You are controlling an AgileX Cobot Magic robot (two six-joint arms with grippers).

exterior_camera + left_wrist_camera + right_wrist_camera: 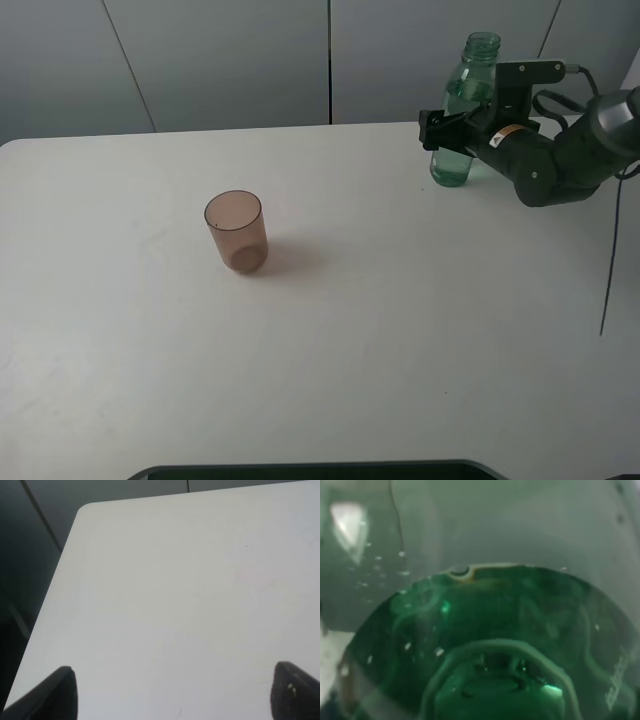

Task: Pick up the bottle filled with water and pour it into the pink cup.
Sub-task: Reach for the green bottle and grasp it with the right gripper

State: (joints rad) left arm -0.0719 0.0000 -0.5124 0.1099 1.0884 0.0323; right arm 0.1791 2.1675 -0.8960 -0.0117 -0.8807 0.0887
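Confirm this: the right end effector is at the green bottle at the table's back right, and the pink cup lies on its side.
Wrong: the exterior high view shows the pink cup standing upright, mouth up. The right end effector is at the green bottle.

Uncapped green-tinted bottle [452, 165] stands upright between the right jaws; pink cup [237, 232] stands upright, well apart from them.

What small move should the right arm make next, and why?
Probably close the right pincer firmly on the bottle. Its fingers sit on either side of the bottle's body, but whether they grip it cannot be told, and the bottle stands upright on the table, apart from the pink cup.
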